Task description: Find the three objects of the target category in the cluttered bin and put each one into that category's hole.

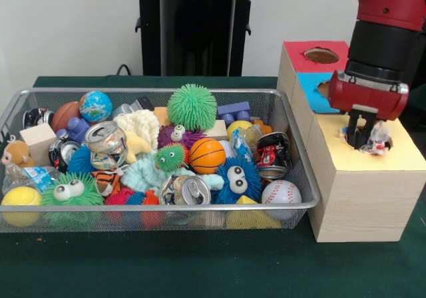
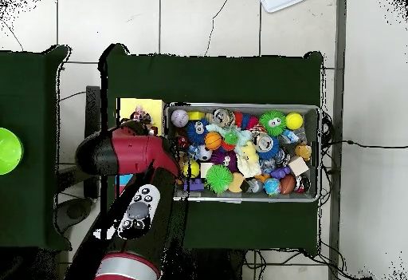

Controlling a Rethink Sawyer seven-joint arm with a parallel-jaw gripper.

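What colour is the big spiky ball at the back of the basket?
Bright green; the spiky ball shows best in the front view.

**Materials rundown: mesh, wood, cloth and a lot of rubber**

You've got a silver wire-mesh bin (image 1: pixel 299 148), shiny metal with a smooth rim. The box (image 1: pixel 363 198) next to it is pale wood, matt, with visible grain, and flat yellow paint around a rough-edged hole (image 1: pixel 370 142). A thin, crinkly plastic wrapper (image 1: pixel 379 140) is bunched in that hole. Inside the bin you'll spot spiky rubber balls like the green one (image 1: pixel 192 106), glossy crushed cans (image 1: pixel 105 138), a fuzzy cream plush (image 1: pixel 142 128) and a smooth basketball (image 1: pixel 207 155). The table (image 1: pixel 200 265) wears matt green cloth.
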